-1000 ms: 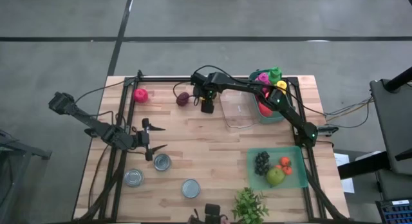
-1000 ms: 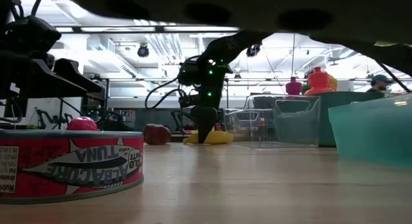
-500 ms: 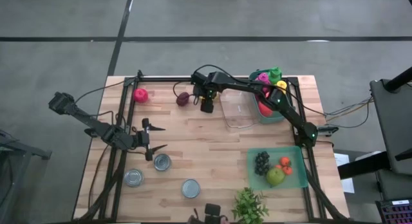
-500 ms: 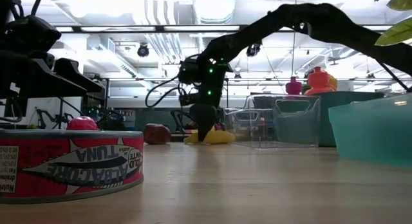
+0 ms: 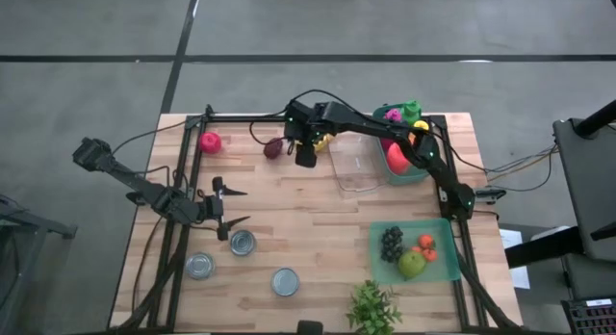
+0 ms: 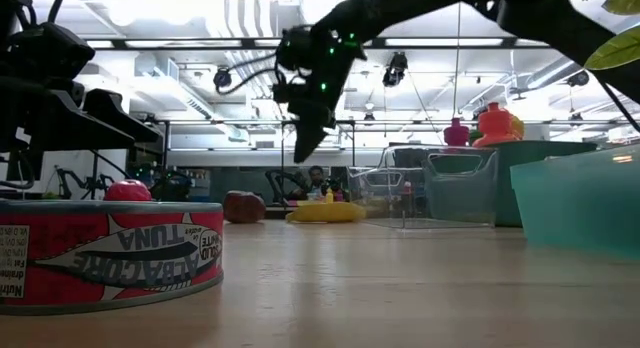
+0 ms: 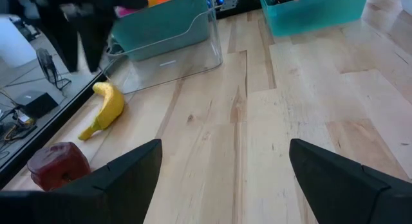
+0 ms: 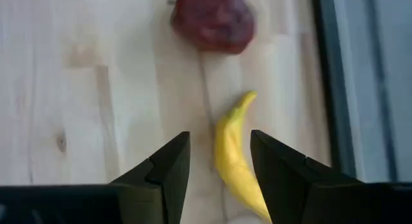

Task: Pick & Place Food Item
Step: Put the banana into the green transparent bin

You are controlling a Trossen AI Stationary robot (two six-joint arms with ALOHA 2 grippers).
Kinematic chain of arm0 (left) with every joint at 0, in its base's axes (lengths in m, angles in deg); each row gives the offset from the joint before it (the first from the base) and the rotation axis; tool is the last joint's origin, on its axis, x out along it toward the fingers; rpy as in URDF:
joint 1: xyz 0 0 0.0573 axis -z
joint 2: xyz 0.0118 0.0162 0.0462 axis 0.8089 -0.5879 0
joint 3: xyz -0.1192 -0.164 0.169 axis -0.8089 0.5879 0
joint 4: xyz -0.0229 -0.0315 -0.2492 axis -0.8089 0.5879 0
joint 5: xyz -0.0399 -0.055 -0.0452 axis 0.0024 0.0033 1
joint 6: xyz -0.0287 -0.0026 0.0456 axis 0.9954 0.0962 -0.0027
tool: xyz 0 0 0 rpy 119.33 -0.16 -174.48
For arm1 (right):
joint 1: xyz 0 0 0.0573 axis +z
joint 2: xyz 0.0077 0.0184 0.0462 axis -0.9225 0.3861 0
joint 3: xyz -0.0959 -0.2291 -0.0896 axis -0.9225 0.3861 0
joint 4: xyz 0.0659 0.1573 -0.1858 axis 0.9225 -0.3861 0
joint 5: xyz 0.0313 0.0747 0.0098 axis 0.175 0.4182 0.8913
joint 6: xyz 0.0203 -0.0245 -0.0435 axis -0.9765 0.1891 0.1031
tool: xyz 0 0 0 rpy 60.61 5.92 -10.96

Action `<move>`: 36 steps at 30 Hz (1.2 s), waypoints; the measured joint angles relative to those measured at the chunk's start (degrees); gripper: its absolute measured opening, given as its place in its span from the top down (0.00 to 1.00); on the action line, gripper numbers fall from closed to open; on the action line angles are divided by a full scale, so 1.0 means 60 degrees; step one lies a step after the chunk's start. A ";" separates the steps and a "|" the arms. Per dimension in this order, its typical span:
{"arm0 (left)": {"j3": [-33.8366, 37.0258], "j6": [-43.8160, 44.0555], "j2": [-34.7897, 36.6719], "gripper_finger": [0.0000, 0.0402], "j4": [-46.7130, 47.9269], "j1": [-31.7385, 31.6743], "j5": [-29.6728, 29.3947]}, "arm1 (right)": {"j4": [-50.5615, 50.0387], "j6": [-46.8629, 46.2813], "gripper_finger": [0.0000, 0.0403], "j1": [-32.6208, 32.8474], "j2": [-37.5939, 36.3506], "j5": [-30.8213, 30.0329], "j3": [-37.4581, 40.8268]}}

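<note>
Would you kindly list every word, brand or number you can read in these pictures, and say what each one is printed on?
"TUNA": upside down on the red label of the tin nearest the low camera.
"ALBACORE": upside down, same label.
"WHITE": upside down, same label, small.
"Nutri...": cut off at the label's left edge.
The other tins seen from above: no readable text.

You've got a yellow banana (image 8: 233, 153) beside a dark red apple (image 8: 214, 21) on pale wood table (image 8: 77, 89) — teal bins (image 5: 443, 268), and a pink-and-grey tuna can (image 6: 110, 253) with dark lettering.
</note>
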 joint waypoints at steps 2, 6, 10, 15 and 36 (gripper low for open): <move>0.0003 0.0000 0.0000 0.15 0.0000 0.0001 0.0000 | 0.0037 0.0019 0.61 0.0037 -0.0133 -0.0060 -0.0004; 0.0000 0.0000 0.0000 0.15 0.0000 0.0000 0.0000 | -0.0007 0.0007 0.61 0.0059 -0.0148 -0.0055 0.0011; 0.0000 0.0000 0.0000 0.15 0.0000 0.0000 0.0000 | 0.0037 0.0115 0.61 0.0027 -0.0151 -0.0058 0.0180; 0.0004 0.0001 0.0000 0.15 0.0000 0.0001 0.0000 | 0.0035 0.0454 0.61 -0.0087 -0.0144 -0.0074 0.0507; 0.0004 0.0000 0.0000 0.14 0.0000 0.0000 0.0000 | 0.2282 0.2040 0.61 -0.0421 -0.0137 0.0203 0.2562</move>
